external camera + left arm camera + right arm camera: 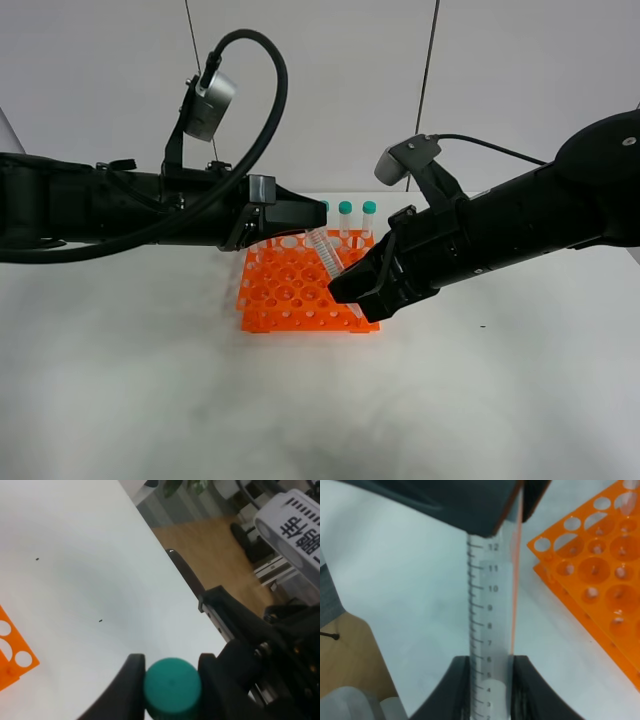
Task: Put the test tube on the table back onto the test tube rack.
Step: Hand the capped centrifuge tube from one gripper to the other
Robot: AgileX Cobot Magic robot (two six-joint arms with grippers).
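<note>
The test tube (325, 252) is held tilted above the orange test tube rack (290, 290), near the rack's right side. My left gripper (306, 226) is shut on its teal cap end; the cap (172, 685) sits between the fingers. My right gripper (346, 288) is shut on the tube's lower part. In the right wrist view the graduated tube (490, 605) runs from my right gripper (491, 680) up into the left gripper (470, 505). The rack (600, 570) lies beside it on the white table (150, 400).
Three other teal-capped tubes (345, 210) stand in the rack's back row. A rack corner (10, 660) and the right arm (260, 645) show in the left wrist view. The table edge (185, 572) runs there, with floor beyond it.
</note>
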